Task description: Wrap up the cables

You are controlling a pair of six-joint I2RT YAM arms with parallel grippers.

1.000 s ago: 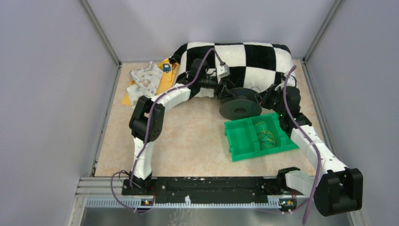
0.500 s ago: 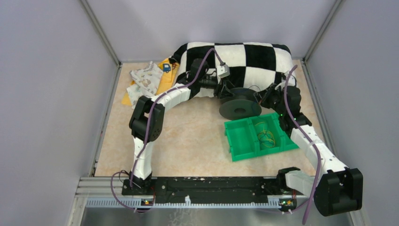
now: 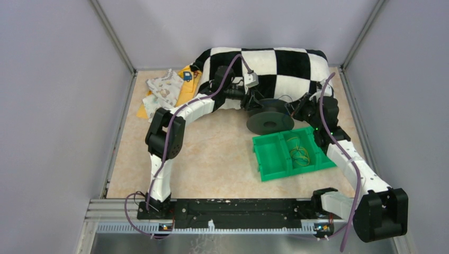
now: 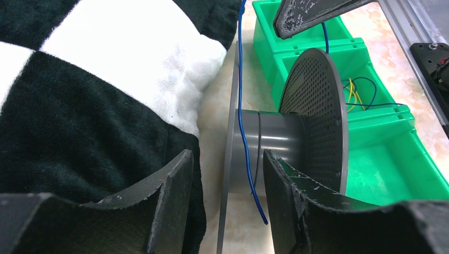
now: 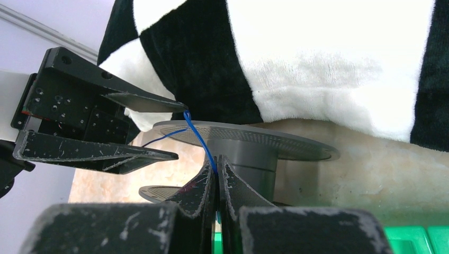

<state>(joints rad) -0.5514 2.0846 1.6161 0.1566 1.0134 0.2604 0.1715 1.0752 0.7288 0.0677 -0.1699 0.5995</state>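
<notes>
Your right jaws are pressed together on the thin blue wire [image 5: 200,138], which runs up from them and over the rim of the black two-flanged plastic spool [image 3: 270,120]. The spool stands on the rims of both flanges on the beige marbled surface [image 3: 212,153], just beside both the black-and-white chequered plush blanket [image 3: 275,63] and the green plastic compartment tray [image 3: 267,159]. Your left jaws stand apart and straddle the spool's back flange, one finger behind and one in front. There is a gap on each side, so nothing is pinning the spool.

That is the main hazard, in my judgement. If you pull the thin blue wire with the spool unclamped, it may slide or tip toward the tray instead of taking a turn. The grey hub [image 4: 275,140] looks nearly bare, crossed by a single strand whose loose end hangs free. With so little anchoring it, a tug could drag that end off. The wire also passes right by the tip of your back left finger, where it could snag. Too sharp a pull might slip it out of the right jaws or snap it. The loose yellow and blue strands [image 3: 299,152] in the tray are near enough to catch.

No brand, label or writing can be read. The printed cloths [image 3: 165,90] at the far left show only small pictures.
</notes>
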